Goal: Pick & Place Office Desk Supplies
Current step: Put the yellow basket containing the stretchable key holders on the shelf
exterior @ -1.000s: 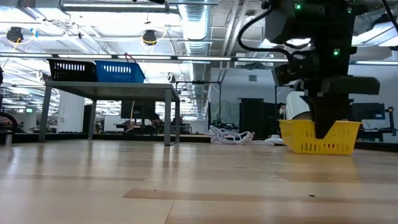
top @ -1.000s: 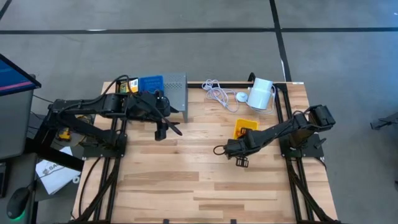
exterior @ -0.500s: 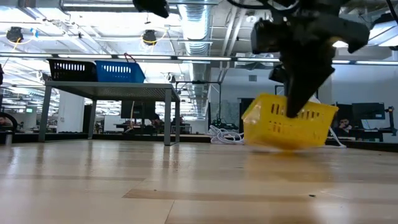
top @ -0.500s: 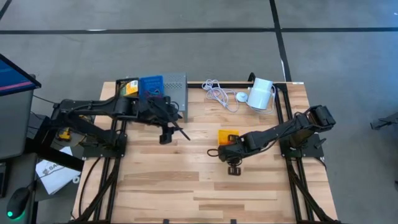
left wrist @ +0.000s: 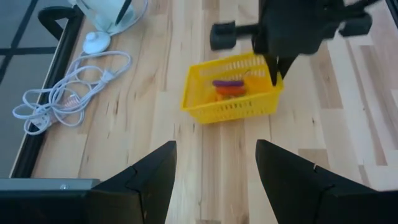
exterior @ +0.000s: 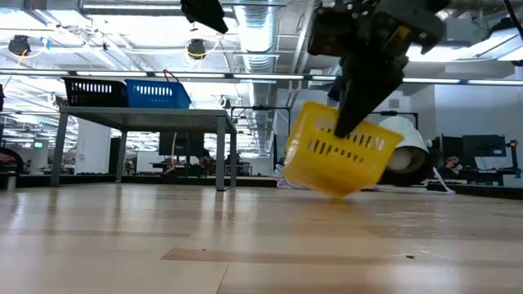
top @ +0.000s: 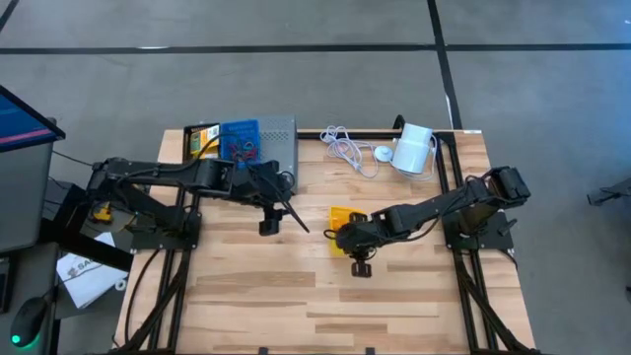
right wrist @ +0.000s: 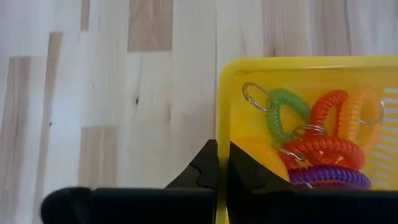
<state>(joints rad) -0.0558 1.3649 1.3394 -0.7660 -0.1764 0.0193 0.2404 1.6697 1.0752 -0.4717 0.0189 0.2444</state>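
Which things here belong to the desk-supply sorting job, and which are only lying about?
Job: small yellow slotted plastic bin, gripped at its wall by the right claw; coloured coiled wrist loops inside it; blue bin and black bin.

Lying about: coiled white cable; white cylinder device.

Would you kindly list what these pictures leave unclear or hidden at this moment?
- Yellow bin, right wrist view: the right gripper covers the wall it is shut on, and the picture's edge cuts off the bin's far part.
- Coil loops, high view: too small to see.
- Left gripper, low view: mostly out of frame, only the fingertips show.
- Blue bin, high view: contents too small to name.
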